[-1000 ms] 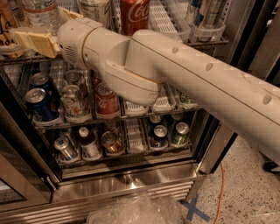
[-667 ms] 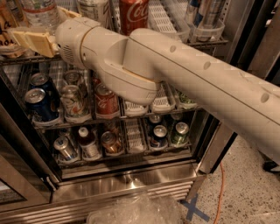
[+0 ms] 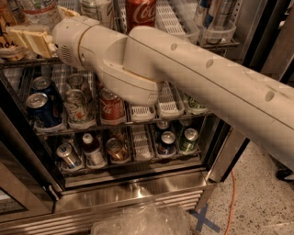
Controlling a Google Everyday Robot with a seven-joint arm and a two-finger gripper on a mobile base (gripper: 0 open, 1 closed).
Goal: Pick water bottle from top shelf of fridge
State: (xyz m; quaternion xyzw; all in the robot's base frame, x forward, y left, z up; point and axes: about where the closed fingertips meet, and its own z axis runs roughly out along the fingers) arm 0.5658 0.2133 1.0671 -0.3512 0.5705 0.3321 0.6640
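The water bottle [image 3: 40, 10] stands at the far left of the top shelf [image 3: 219, 45]. It is clear plastic with a thin reddish band, and its upper part is cut off by the frame edge. My gripper [image 3: 26, 39] is beige and sits just below and in front of the bottle's base, at the shelf's front edge. My thick white arm [image 3: 183, 78] crosses the view from the lower right to the upper left and hides much of the middle rack. The fridge [image 3: 138, 195] stands open, with its shiny steel base below.
A bottle with a white printed label [image 3: 97, 8] and a red cola can [image 3: 141, 11] stand to the right of the water bottle. Lower racks hold several cans [image 3: 40, 106] and a small dark bottle [image 3: 92, 149]. Crumpled clear plastic [image 3: 142, 220] and an orange cable [image 3: 232, 193] lie on the floor.
My wrist and gripper have edged slightly to the left, toward the shelf's left end. Nothing on the racks has moved.
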